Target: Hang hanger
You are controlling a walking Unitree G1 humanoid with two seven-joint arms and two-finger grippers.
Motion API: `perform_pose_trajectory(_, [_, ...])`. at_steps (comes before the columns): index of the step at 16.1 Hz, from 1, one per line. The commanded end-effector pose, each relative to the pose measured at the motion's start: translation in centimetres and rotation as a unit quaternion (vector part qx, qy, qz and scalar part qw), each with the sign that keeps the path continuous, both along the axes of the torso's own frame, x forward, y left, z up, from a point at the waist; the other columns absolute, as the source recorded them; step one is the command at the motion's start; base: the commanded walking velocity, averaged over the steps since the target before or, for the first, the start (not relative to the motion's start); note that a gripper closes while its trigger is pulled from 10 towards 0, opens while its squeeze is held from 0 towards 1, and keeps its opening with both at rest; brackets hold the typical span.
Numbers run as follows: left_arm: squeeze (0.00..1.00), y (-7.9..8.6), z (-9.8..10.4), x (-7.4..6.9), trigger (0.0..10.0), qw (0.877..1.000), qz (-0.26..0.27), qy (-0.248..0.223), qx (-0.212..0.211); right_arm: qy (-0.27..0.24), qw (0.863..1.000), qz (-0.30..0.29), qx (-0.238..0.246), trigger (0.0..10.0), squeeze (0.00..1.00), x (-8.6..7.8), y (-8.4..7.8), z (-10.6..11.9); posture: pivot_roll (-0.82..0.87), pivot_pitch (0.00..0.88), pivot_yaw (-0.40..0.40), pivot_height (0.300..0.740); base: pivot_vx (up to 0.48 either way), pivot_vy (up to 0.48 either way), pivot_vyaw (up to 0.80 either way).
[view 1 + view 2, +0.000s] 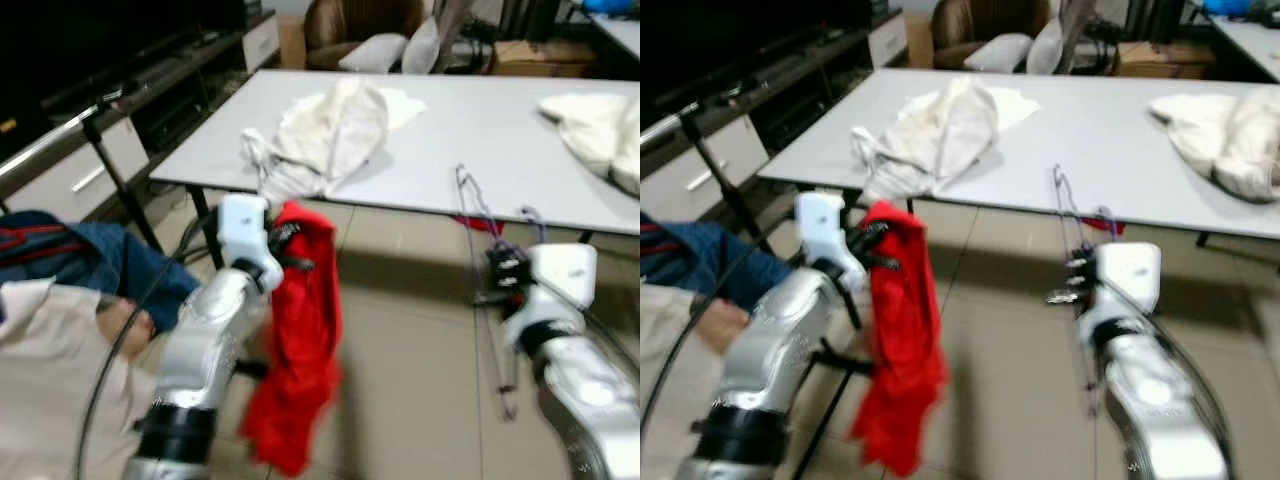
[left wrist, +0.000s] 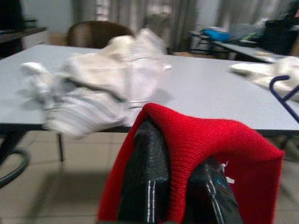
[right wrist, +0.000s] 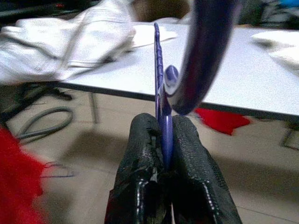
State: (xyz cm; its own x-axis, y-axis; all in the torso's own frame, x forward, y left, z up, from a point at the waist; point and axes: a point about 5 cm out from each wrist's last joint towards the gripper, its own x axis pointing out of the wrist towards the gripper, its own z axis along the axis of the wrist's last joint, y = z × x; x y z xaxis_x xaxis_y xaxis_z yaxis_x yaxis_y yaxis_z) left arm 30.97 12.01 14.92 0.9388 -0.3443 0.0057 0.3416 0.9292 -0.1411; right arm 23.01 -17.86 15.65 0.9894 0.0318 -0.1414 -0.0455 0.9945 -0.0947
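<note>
A red knitted garment [image 1: 305, 340] hangs from my left gripper [image 1: 283, 243], whose black fingers [image 2: 145, 182] are shut on its upper edge. It dangles over the tiled floor in front of the white table [image 1: 480, 140]. My right gripper [image 3: 161, 144] is shut on a thin purple wire hanger [image 1: 475, 230], held upright with its hook [image 3: 205, 42] near the table's front edge. The hanger and the garment are apart, roughly an arm's width.
Cream clothes [image 1: 325, 135] lie heaped on the table's left part, more pale clothes [image 1: 600, 130] at its right end. A garment rack bar [image 1: 60, 135] and blue and beige clothes [image 1: 60, 300] are at the left. A red cloth [image 3: 222, 119] lies under the table.
</note>
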Motion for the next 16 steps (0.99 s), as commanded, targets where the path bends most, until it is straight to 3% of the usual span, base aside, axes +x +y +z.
perform_pose_trajectory(1, [0.00,-0.23,0.50,0.21,10.0,1.000,-0.003,-0.012,-0.003,-0.009,1.000,-0.007,-0.007,10.0,0.00,-0.01,-0.44,0.42,-0.17,0.000,0.088,0.740,0.315,0.000,0.00])
perform_pose_trajectory(5, [0.00,-0.19,0.50,0.29,10.0,1.000,-0.003,-0.013,-0.001,-0.005,1.000,-0.006,0.000,10.0,0.00,0.07,-0.41,0.28,-0.17,0.000,0.086,0.740,0.316,0.000,0.00])
perform_pose_trajectory(8, [0.00,-0.09,0.53,0.41,10.0,1.000,-0.001,-0.014,-0.002,-0.004,1.000,0.000,0.001,10.0,0.00,0.14,-0.15,0.31,-0.18,0.000,0.089,0.740,0.315,0.000,-0.78])
perform_pose_trajectory(11, [0.00,-0.28,0.71,0.64,10.0,1.000,0.000,-0.016,-0.005,-0.011,1.000,0.001,-0.004,10.0,0.00,0.07,-0.26,0.52,-0.19,0.000,0.089,0.740,0.291,0.000,0.00])
perform_pose_trajectory(16, [0.00,-0.18,0.40,1.01,10.0,1.000,0.005,-0.001,-0.004,-0.018,1.000,0.003,-0.011,10.0,0.00,0.22,-0.21,0.83,-0.18,0.000,0.121,0.740,0.000,0.000,0.00])
